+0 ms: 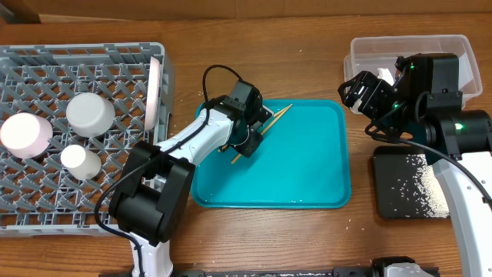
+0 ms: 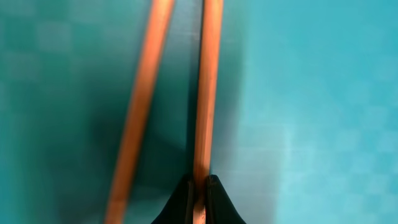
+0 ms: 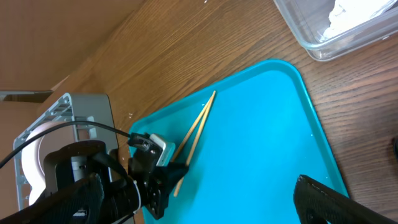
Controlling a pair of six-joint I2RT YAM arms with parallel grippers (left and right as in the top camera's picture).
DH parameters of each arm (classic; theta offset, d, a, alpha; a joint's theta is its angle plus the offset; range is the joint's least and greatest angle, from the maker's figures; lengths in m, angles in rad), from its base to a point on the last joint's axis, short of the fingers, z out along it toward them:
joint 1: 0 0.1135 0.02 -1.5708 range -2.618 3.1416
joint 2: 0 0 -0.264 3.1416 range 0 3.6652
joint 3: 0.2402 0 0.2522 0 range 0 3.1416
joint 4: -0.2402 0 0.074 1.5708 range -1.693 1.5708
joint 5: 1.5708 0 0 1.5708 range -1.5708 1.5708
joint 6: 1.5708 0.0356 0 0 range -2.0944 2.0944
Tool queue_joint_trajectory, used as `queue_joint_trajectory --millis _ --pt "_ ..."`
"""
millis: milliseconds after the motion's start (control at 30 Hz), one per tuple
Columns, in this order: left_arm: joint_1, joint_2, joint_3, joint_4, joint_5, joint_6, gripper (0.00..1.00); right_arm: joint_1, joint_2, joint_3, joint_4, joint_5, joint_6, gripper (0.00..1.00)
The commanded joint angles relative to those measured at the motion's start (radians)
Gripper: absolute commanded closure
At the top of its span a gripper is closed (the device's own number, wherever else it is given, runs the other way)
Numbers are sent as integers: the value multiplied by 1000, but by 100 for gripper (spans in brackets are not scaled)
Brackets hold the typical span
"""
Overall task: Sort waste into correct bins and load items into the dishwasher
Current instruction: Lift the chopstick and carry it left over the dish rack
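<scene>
Your left jaws closed on one thin round wooden chopstick (image 2: pixel 207 93), lying on smooth teal plastic tray (image 2: pixel 323 93); second chopstick (image 2: pixel 140 112) just beside. Right jaws by clear rounded plastic tub (image 1: pixel 461 45), state unclear.

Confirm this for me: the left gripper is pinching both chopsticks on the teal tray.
Wrong in one respect: the left gripper is pinching only one chopstick; the second chopstick lies loose beside it on the teal tray. The left wrist view shows it.

Blurred chopsticks (image 2: pixel 206 93) are cut off by the left wrist view's top edge.
</scene>
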Motion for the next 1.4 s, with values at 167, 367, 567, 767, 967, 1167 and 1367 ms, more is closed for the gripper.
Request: queue_joint_trajectory --millis 167,367,567,767,967,1167,1367 --pt "-4 -39 201 -171 317 -103 96 -2 0 5 5 11 -7 0" --pt "29 -77 546 -454 336 -190 96 -2 0 5 5 11 -7 0" --pt "187 -126 760 -671 160 -295 96 -2 0 5 5 11 -7 0" --pt "440 -191 798 -768 57 -451 96 -2 0 5 5 11 -7 0" --pt "671 -189 797 -869 -10 -447 96 -2 0 5 5 11 -7 0" --pt "742 -148 746 -873 -33 -351 96 -2 0 5 5 11 -7 0" --pt "726 -148 577 -774 -35 -242 96 -2 0 5 5 11 -7 0"
